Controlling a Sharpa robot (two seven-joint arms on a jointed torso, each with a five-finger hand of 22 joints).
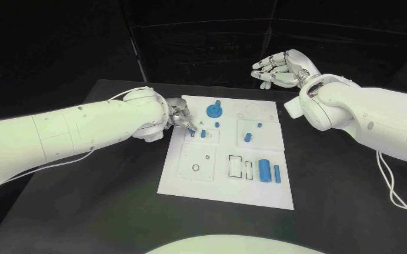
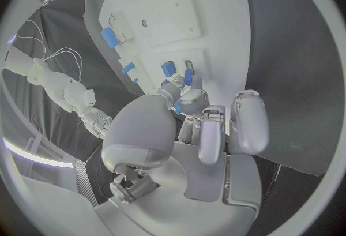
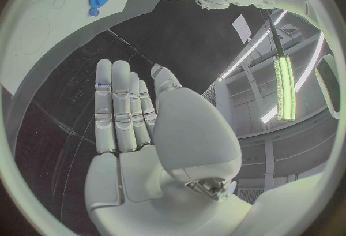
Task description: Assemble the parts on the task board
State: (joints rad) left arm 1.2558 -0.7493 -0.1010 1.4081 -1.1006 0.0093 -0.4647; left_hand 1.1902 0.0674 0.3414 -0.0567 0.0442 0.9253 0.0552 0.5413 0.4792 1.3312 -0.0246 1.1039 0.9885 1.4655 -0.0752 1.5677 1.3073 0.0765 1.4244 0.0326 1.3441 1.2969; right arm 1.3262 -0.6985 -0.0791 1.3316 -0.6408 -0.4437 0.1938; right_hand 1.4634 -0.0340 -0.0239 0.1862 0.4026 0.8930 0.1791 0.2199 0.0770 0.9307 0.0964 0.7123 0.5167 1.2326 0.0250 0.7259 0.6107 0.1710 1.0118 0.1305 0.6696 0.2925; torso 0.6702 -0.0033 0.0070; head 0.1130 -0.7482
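Left hand [image 1: 178,117] pinching a part [image 1: 192,129] at board [image 1: 224,192] upper left, right hand [image 1: 280,69] hanging open; most parts still lying loose.

Black matte surface [image 1: 102,207], black curtain backdrop [image 1: 203,24] behind it. Right wrist view: long bright ceiling light strip [image 3: 286,86] and a thinner one [image 3: 245,54] overhead, dark ceiling structure.

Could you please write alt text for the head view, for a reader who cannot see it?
The left hand reaches its fingers to small blue parts at the left edge of the white task board on a black table. The right hand hovers empty beyond the board's far right corner.
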